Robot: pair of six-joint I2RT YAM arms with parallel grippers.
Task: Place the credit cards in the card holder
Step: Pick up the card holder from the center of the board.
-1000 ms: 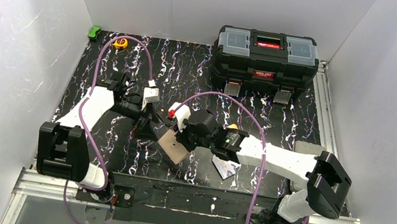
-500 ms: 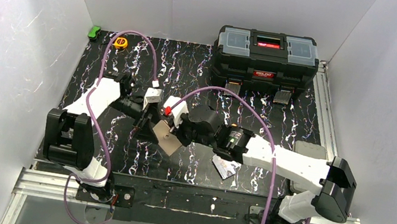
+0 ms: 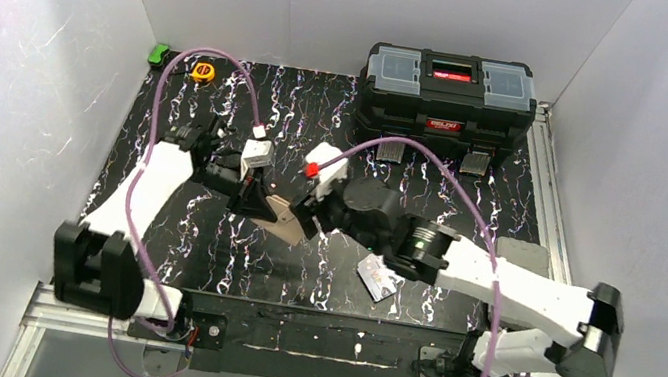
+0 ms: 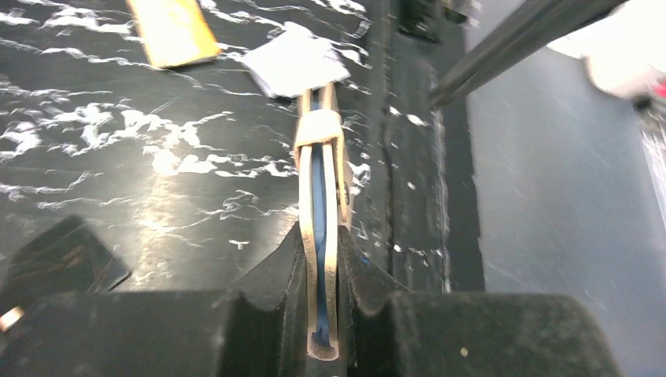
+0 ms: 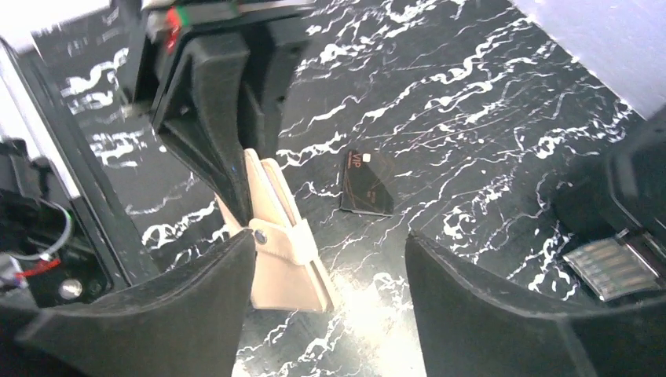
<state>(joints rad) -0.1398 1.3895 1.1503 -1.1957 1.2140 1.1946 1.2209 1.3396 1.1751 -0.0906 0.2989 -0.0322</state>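
The cream card holder (image 3: 282, 222) stands on edge, pinched by my left gripper (image 4: 320, 236), which is shut on it. A dark blue card (image 4: 318, 192) shows inside its fold. In the right wrist view the card holder (image 5: 284, 259) with its snap tab sits just beside one finger of my right gripper (image 5: 330, 259), whose jaws stand wide open around nothing. An orange-yellow card (image 4: 173, 31) and a silver-white card (image 4: 294, 67) lie flat on the table beyond the holder. The silver-white card (image 3: 378, 280) lies near the table's front edge under the right arm.
A black card marked VIP (image 5: 367, 184) lies on the marbled black table (image 3: 200, 238) near the holder. The big black toolbox (image 3: 448, 93) stands at the back right. A yellow tape measure (image 3: 203, 72) and a green object (image 3: 160, 53) sit at the back left corner.
My right gripper has opened and let go of the card holder. My left gripper has shut on it. Both arms and the holder have shifted a little toward the back.
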